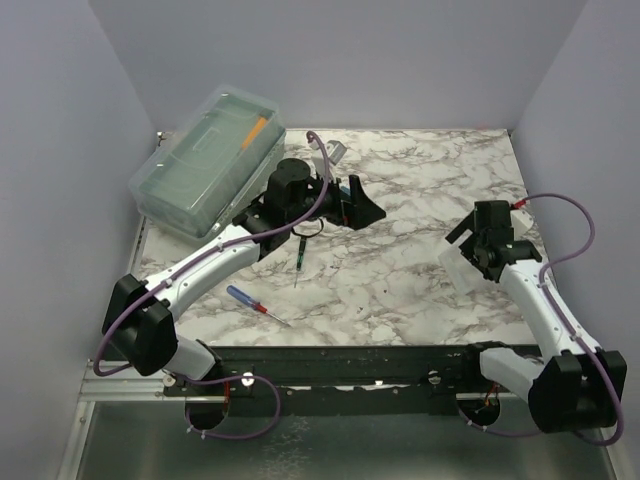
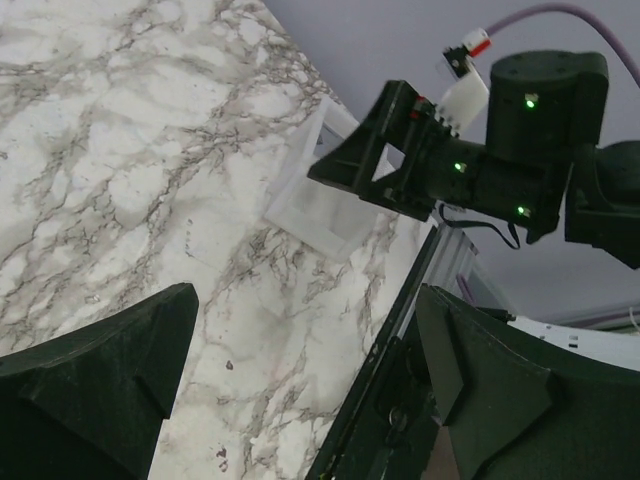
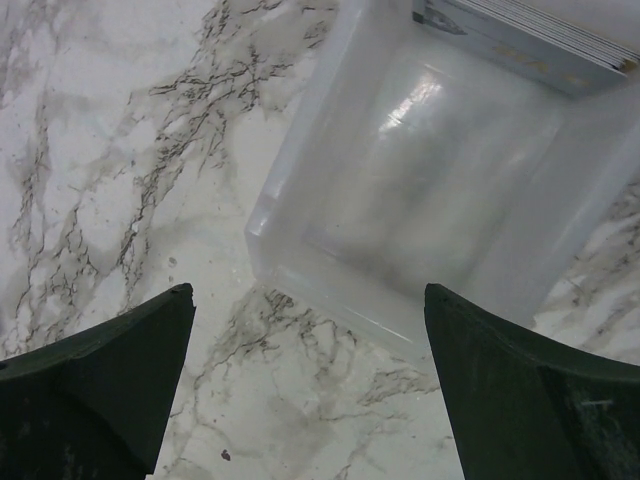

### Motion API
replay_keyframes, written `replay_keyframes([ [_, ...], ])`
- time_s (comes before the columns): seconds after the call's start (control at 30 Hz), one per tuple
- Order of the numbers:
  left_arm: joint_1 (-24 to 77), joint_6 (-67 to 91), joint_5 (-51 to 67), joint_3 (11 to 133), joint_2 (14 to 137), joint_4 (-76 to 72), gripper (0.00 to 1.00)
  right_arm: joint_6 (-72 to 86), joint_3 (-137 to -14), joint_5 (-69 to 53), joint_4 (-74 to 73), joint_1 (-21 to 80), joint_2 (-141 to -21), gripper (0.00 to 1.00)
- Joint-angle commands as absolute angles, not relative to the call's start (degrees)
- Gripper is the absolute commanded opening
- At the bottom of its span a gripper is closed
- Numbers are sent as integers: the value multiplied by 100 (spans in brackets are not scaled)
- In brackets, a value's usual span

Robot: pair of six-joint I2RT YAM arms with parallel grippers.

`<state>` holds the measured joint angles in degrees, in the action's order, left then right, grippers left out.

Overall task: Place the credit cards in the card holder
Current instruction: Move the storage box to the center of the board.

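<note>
No readable text, label or number turned up in any view. The top one of the credit cards point(image 3: 520, 50), at the far rim of the translucent tray point(image 3: 380, 300), bore faint pale print, too blurred to read.

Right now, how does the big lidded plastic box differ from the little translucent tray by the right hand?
The lidded box is far larger than the tray. The box is closed by a lid; the tray is open-topped. The box sits far left with an orange item showing inside; the tray sits right, before the open right hand, its floor bare. Both are see-through plastic.
</note>
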<state>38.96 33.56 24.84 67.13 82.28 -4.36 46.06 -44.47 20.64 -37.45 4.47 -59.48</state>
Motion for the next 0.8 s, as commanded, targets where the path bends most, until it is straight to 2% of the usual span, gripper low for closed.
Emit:
replay_keyframes([
  [0.0,4167,3002,2174,6919,8045,-209,99,4169,-4466,1561,-2772,318,-6456,100],
  [0.17,4239,2969,2097,6902,8029,-193,99,4110,-4302,961,-1976,-113,-6811,100],
  [0.77,4508,2519,1701,7014,8018,145,99,4596,-4756,71,-1155,-136,-8279,100],
])
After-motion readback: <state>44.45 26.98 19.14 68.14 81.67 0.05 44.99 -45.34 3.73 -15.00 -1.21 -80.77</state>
